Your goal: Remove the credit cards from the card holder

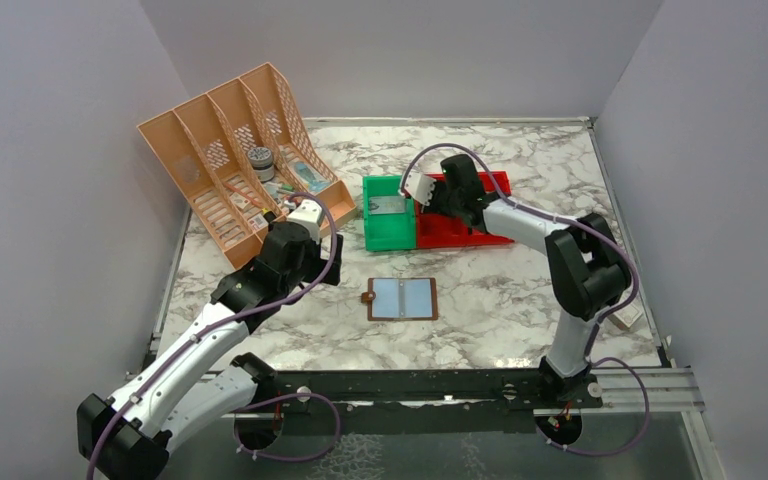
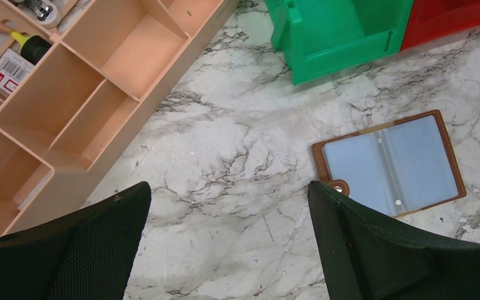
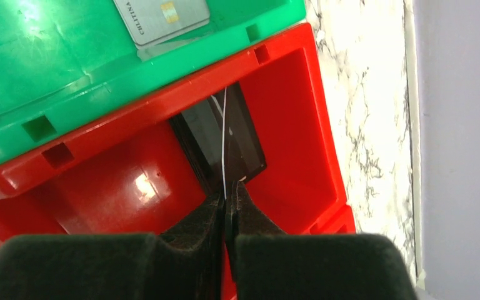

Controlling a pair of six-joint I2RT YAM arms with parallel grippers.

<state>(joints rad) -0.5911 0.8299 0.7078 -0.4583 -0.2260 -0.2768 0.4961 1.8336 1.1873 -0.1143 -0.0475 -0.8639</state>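
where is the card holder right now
In the top view the card holder lies open and flat on the marble table, near its middle. It is a little toward the robot from the green bin.

The table (image 1: 500, 300) is white marble veined with grey and black. The card holder (image 2: 390, 164) has a brown rim and tab around a pale grey-blue lining. The green bin (image 1: 388, 228) is bright green and the red bin (image 3: 100, 187) is glossy red. The pale card (image 3: 161, 19) is light grey with a gold chip and dark lettering, while the edge-on card (image 3: 224, 137) shows as a thin white line. The organiser (image 1: 200, 170) is peach with lattice-patterned sides. The fingers (image 2: 81, 244) are black.
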